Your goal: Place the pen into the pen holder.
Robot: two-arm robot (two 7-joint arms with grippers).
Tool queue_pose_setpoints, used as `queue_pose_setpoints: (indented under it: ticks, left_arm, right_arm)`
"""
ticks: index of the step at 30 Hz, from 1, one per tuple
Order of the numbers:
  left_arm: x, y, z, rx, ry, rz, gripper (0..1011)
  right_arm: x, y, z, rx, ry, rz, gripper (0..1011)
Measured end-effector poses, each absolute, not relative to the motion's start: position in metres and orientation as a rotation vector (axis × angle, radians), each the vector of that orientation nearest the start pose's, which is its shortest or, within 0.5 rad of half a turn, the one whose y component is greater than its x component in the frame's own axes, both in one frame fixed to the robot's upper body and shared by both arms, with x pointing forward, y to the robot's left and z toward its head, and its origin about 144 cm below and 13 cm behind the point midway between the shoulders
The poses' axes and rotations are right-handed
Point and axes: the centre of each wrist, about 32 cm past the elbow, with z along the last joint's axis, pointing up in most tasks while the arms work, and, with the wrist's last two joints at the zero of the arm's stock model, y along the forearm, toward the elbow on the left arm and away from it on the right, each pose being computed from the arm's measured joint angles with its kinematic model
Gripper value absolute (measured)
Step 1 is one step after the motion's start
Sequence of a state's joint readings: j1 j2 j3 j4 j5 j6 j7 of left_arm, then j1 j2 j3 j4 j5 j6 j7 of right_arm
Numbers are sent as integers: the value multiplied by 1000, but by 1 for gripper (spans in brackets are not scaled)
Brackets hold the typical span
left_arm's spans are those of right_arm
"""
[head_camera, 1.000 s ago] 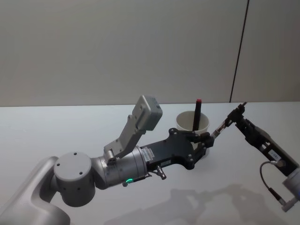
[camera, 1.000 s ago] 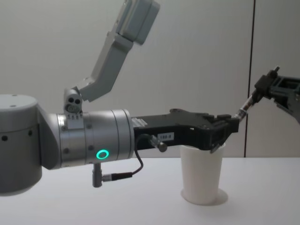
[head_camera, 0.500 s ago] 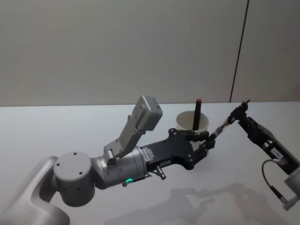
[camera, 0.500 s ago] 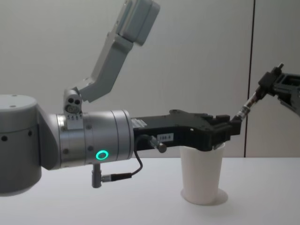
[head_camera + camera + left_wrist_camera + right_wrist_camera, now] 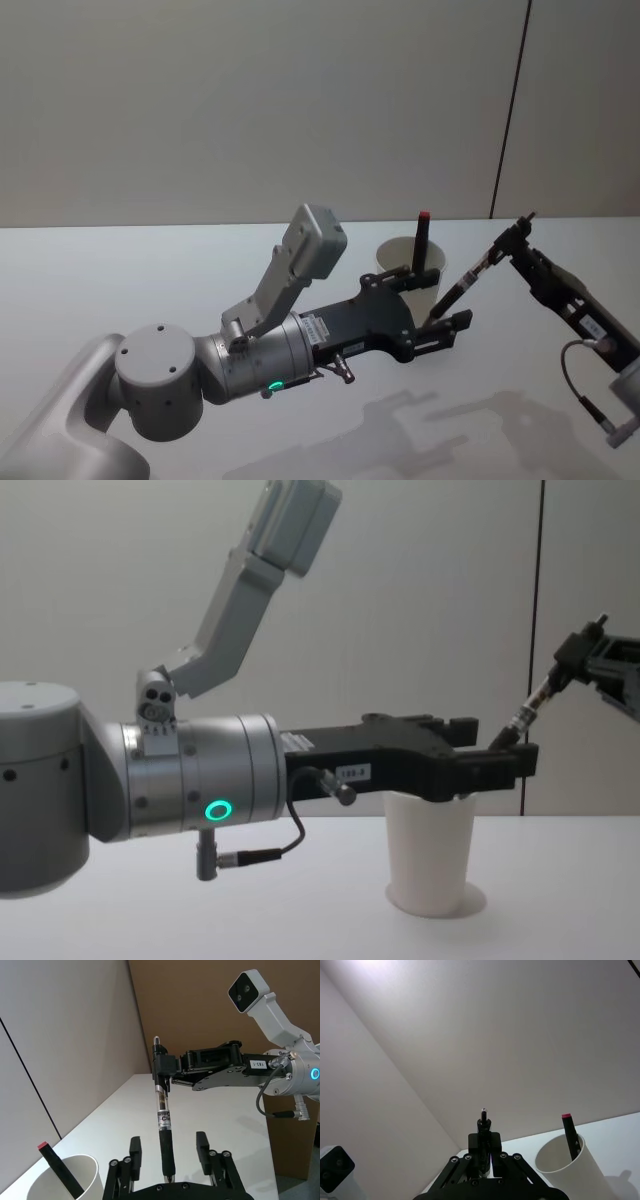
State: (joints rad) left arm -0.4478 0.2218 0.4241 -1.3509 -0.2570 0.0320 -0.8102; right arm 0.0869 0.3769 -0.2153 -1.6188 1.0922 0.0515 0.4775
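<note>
The pen (image 5: pixel 470 275) is a clear-barrelled pen with a black grip, slanting above the table just right of the pen holder (image 5: pixel 398 257), a white paper cup. My right gripper (image 5: pixel 512 240) is shut on the pen's upper end. My left gripper (image 5: pixel 447 298) is open, its fingers standing on either side of the pen's lower end without touching it. The left wrist view shows the pen (image 5: pixel 163 1110) upright between the spread fingers (image 5: pixel 201 1141), with the right gripper (image 5: pixel 162 1067) clamped at its top. In the chest view the pen (image 5: pixel 528 712) hangs beside the cup (image 5: pixel 430 860).
A black pen with a red cap (image 5: pixel 420 240) stands inside the cup, leaning on its wall. My left forearm (image 5: pixel 250 355) lies across the white table (image 5: pixel 120 270) in front of the cup. A grey wall stands behind the table.
My left gripper has opened and let go of the pen's lower end. The right gripper has kept hold of the upper end.
</note>
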Motion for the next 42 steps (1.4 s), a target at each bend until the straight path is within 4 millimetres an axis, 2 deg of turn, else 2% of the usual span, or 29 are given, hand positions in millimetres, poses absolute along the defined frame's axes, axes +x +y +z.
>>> queue_pose_setpoints:
  ticks: [9, 12, 29, 42]
  left_arm:
    - [561, 180, 1217, 51, -130, 415, 952]
    - [561, 180, 1217, 51, -130, 415, 1003]
    - [561, 180, 1217, 51, -130, 415, 1003]
    - [561, 180, 1217, 51, -130, 415, 1003]
  right_arm:
    - [477, -271, 1187, 530, 396, -826, 128]
    - [478, -274, 1191, 508, 374, -836, 128]
    - [486, -297, 1219, 398, 241, -889, 128]
    - [503, -311, 1236, 359, 166, -893, 128]
